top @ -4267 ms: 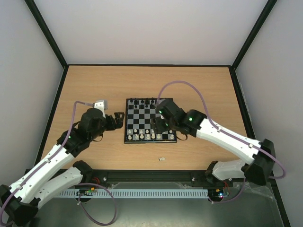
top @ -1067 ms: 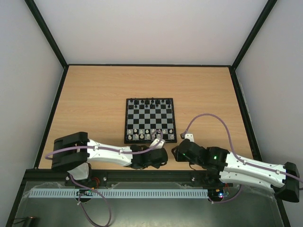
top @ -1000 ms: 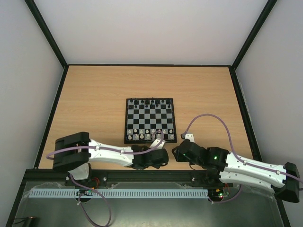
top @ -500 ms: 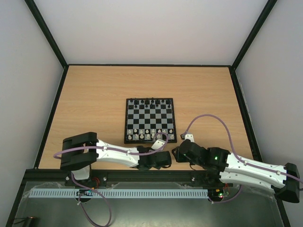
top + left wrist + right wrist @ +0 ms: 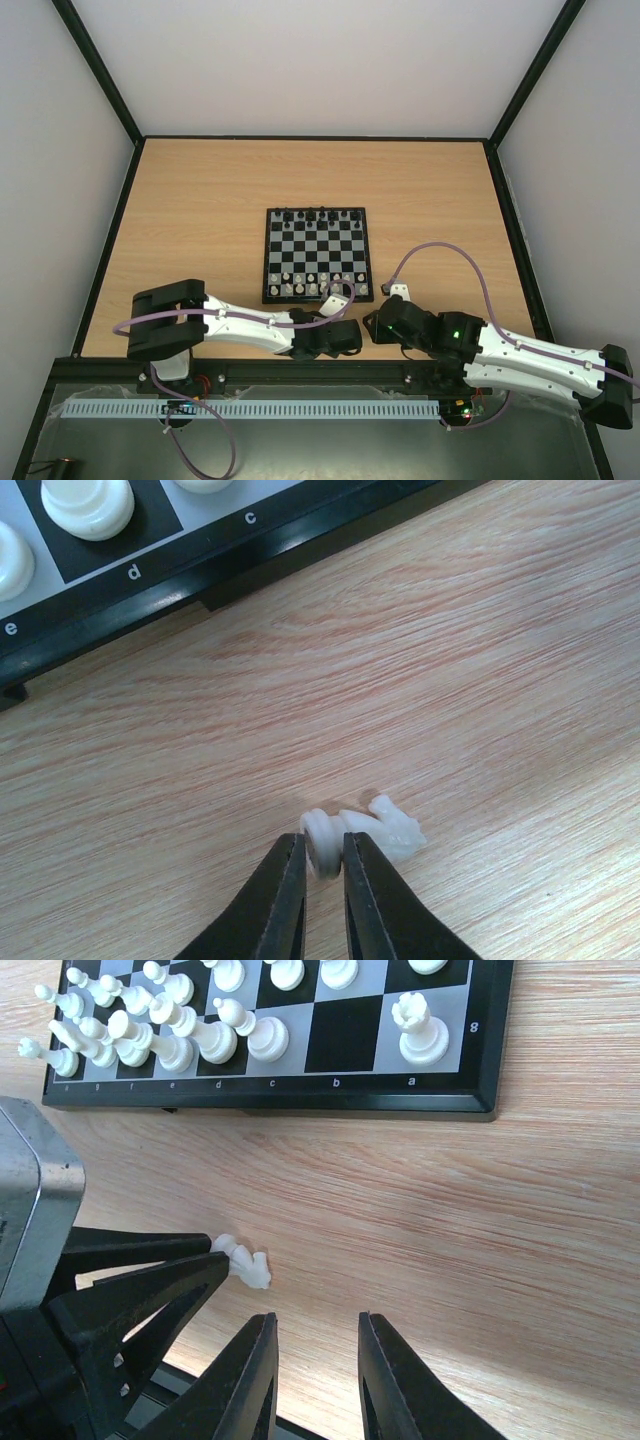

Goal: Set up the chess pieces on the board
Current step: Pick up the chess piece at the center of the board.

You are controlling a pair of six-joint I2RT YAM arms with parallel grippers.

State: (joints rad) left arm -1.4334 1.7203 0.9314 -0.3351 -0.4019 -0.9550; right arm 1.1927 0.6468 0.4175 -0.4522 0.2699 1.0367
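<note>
A cream-white knight lies on its side on the wooden table, just in front of the board. My left gripper is shut on the knight's round base, one black fingertip on each side. From the right wrist view the knight pokes out past the left fingers. My right gripper hovers open beside it, nothing between its fingers. From above, both grippers meet near the table's front edge. White pieces fill the board's near rows and black pieces line the far row.
The board sits mid-table. A white rook stands on the near corner square, with a bare black square beside it. The table's front edge and black rail run right behind the grippers. Black-framed walls surround the table.
The left jaws have closed in from a wider gap onto the knight's base. The left arm has slid slightly right along the front edge. The right arm is still.
</note>
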